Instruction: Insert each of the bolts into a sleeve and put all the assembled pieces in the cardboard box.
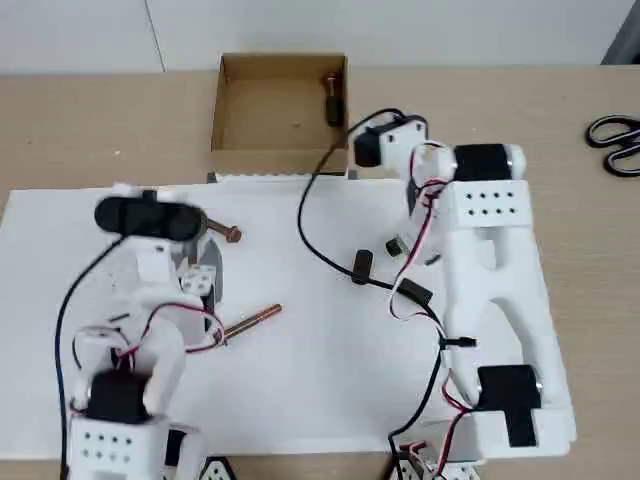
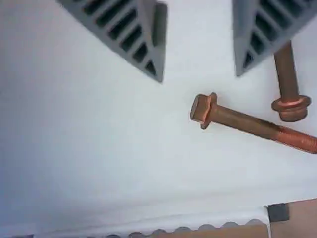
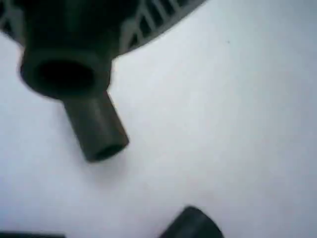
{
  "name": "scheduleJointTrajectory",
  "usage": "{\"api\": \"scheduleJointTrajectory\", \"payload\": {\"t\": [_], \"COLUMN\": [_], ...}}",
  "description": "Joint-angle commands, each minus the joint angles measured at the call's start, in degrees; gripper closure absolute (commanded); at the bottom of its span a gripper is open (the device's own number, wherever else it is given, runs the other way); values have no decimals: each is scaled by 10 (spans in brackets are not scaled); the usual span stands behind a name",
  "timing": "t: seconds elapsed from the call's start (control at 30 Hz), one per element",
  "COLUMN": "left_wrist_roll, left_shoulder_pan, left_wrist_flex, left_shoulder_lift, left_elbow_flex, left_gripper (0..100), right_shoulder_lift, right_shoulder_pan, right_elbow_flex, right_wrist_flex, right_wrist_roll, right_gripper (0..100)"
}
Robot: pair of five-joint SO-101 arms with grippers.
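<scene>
Three copper bolts lie on the white paper, two beside my left gripper and one nearer the front. The left wrist view has two of the bolts, one lying crosswise and one partly behind a grey finger; that gripper is open and holds nothing. My right gripper is shut on a black sleeve, held just above the paper. Two more sleeves lie loose there, one close by and one farther off. A black sleeve rests mid-sheet. The cardboard box holds one assembled piece.
The white paper sheet covers most of the table in front of the box. Scissors lie at the far right edge. A black cable loops across the paper between the box and the right arm.
</scene>
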Motion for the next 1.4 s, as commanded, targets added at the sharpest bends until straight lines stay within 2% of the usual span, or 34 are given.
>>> {"api": "scheduleJointTrajectory", "payload": {"t": [0.0, 0.13, 0.27, 0.47, 0.67, 0.9, 1.37], "left_wrist_roll": [18, 15, -19, -19, 3, 1, -11], "left_shoulder_pan": [-3, -1, -3, -3, -25, -88, -99], "left_wrist_flex": [69, 207, 316, 388, 387, 371, 283], "left_shoulder_lift": [171, 344, 480, 634, 735, 781, 911], "left_elbow_flex": [-209, -425, -578, -687, -690, -691, -691], "left_gripper": [905, 905, 906, 906, 900, 855, 855], "right_shoulder_lift": [-47, -72, -92, -137, -175, -182, -179], "right_shoulder_pan": [43, 74, 93, 101, 101, 101, 101], "right_elbow_flex": [33, 91, 158, 261, 325, 332, 332], "right_wrist_flex": [-15, -42, -73, -124, -153, -153, -153], "right_wrist_roll": [20, 32, 32, 32, 32, 32, 32], "right_gripper": [994, 994, 994, 994, 994, 994, 994]}}
